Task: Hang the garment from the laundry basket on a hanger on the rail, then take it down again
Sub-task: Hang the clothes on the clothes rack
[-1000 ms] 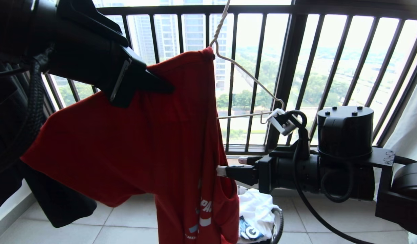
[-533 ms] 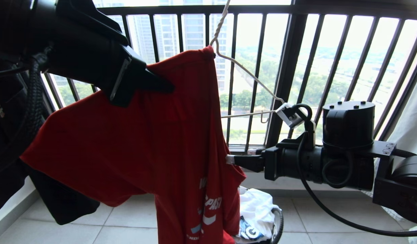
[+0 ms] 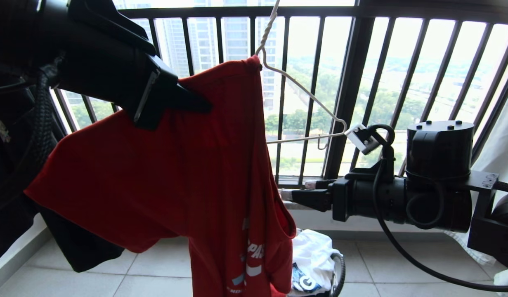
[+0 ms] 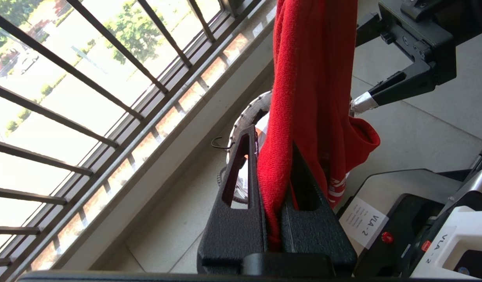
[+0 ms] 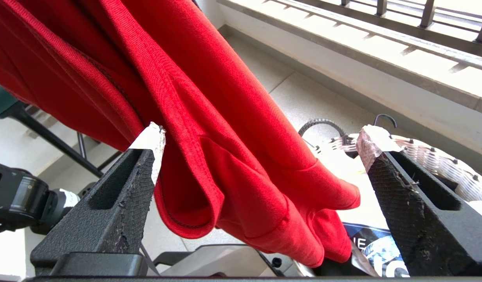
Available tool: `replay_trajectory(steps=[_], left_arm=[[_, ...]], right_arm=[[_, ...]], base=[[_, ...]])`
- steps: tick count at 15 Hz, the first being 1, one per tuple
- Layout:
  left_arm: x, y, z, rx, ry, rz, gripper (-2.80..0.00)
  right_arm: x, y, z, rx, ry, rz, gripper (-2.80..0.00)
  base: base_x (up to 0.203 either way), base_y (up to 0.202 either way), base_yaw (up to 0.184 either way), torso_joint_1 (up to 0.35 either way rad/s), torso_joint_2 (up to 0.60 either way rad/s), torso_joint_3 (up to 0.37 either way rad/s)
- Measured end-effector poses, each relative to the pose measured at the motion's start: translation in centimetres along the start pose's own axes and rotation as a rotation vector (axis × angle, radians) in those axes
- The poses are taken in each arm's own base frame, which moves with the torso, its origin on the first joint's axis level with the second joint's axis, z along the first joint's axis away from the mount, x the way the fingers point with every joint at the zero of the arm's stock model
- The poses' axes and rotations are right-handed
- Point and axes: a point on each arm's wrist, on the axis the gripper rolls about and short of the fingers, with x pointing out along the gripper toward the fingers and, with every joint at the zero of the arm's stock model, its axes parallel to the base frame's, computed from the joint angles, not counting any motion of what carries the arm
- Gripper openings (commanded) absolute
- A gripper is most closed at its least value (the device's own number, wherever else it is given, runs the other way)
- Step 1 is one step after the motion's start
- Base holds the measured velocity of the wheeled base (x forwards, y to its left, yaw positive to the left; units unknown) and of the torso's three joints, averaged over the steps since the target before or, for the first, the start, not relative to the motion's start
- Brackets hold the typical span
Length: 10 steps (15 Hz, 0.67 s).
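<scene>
- Red shirt (image 3: 175,173) hangs half on the hanger (image 3: 303,99), centre frame, above the basket (image 3: 338,272) at the bottom.
- Right end effector (image 3: 293,194) has backed off rightward from the shirt's edge, fingers spread and empty, so the bare hanger arm is likely still to be dressed.
- Left end effector (image 3: 187,101), upper left, pinches the shirt, arm reaching level.

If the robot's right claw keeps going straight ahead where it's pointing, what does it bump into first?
Most likely the red T-shirt. The right gripper stands open, pointing at the cloth hanging just ahead of its fingertips, with nothing yet between them. Depth is hard to judge, but nothing else seems nearer.
</scene>
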Motion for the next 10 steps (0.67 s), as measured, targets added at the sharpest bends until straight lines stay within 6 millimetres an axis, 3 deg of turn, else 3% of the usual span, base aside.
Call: replay_trajectory(steps=[10], left_arm=[[-0.06, 0.02, 0.02, 0.000, -0.002, 0.001, -2.80]], right_arm=[[0.29, -0.24, -0.42, -0.004, 0.022, 0.016, 0.00]], base=[[0.000, 0.000, 0.000, 0.000, 0.00, 0.000]])
